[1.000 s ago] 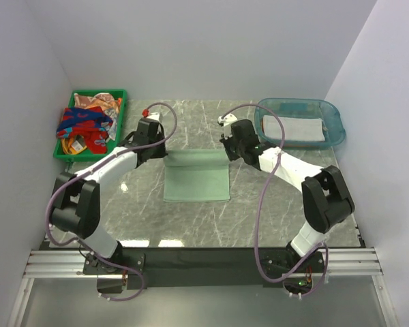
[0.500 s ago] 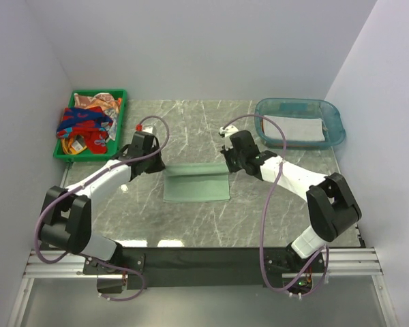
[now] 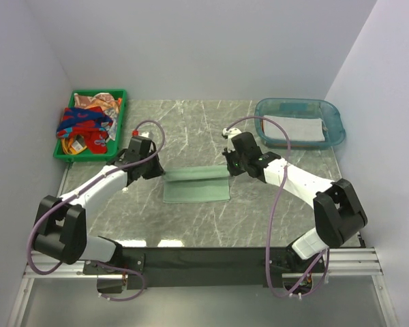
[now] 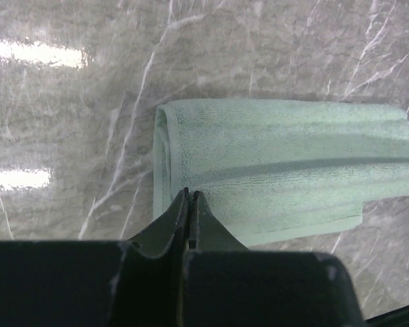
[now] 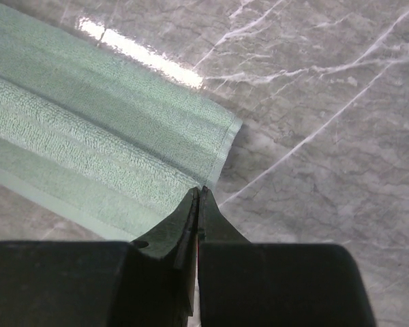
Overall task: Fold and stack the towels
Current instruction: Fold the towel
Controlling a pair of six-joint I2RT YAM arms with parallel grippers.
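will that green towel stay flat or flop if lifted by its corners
Probably floppy: the green towel curls over itself at its folded end. Likely light, being thin at the hem. Its looped pile should grip, not slip.

In the left wrist view the sage green towel (image 4: 279,163) runs off the right edge, and its near strip lies behind the left end effector (image 4: 190,195). The right end effector (image 5: 199,192) likewise covers a corner, with the cloth cut off at left and top. Prints on the heaped towels (image 3: 87,126) in the green tray (image 3: 123,102) are too small to read.
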